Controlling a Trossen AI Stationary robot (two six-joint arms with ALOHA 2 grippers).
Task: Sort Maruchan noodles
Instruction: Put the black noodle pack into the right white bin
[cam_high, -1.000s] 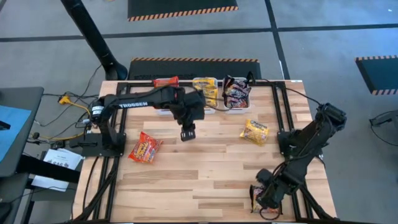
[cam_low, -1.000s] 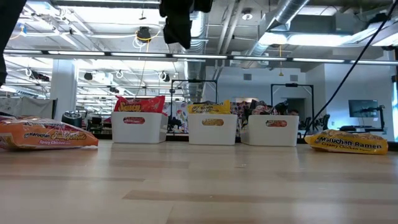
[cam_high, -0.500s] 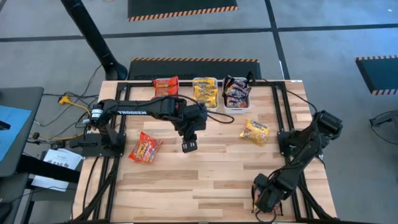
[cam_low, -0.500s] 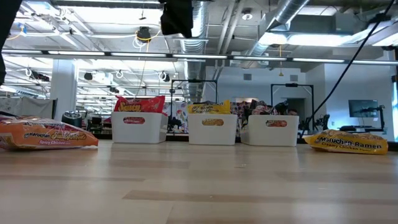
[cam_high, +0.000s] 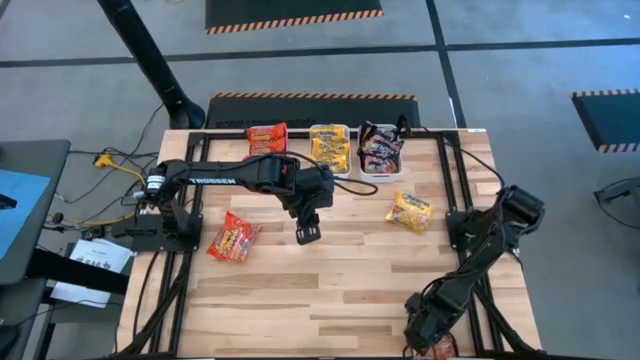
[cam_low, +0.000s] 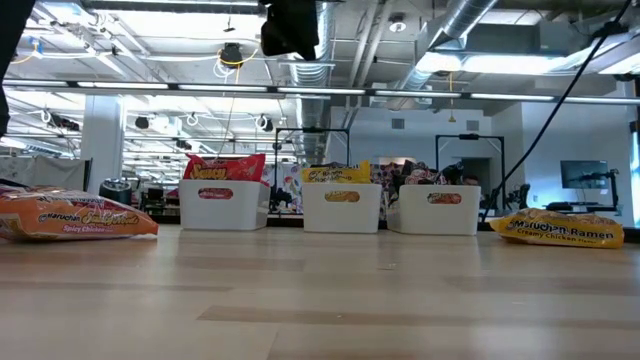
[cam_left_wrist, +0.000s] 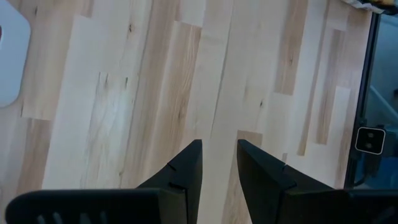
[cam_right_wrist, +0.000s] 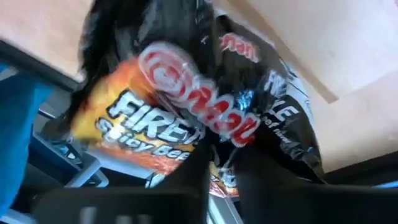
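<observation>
The tabletop (cam_high: 330, 290) carried three white bins (cam_high: 330, 175) at its far edge. A black packet (cam_right_wrist: 205, 106), judged light, crinkly and slippery, sat pinched at its sealed edge in the right tool (cam_high: 425, 330) at the near right corner. The left tool (cam_high: 306, 234) hung mid-table, narrowly parted, empty.

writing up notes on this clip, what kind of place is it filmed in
Probably a robotics lab or workshop: a wooden table in a black frame on grey floor with hazard-striped mats, and exposed ceiling ducts over more equipment behind.
</observation>
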